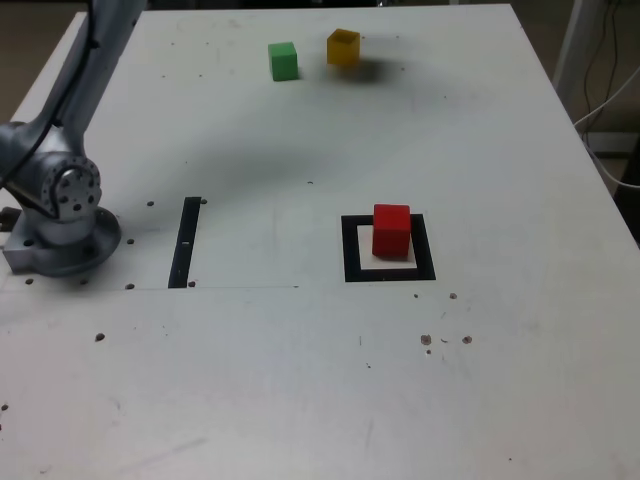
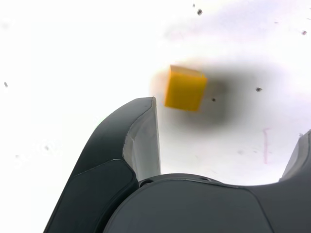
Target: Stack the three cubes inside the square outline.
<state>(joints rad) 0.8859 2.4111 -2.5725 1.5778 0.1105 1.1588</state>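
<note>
The red cube [image 1: 391, 230] stands inside the square outline [image 1: 351, 250], toward its far edge. At the far side of the table the green cube [image 1: 283, 61] and the yellow cube [image 1: 343, 47] sit side by side, a small gap apart. The exterior view does not show my gripper. In the wrist view my gripper [image 2: 228, 121] is open and hovers over the table, with the yellow cube [image 2: 185, 88] lying just beyond the tip of one finger [image 2: 146, 136]. Nothing is between the jaws.
The arm's base [image 1: 60, 215] is bolted at the exterior view's left edge. A narrow black strip [image 1: 186, 242] lies on the table between the base and the square outline. Cables hang off the table's right side.
</note>
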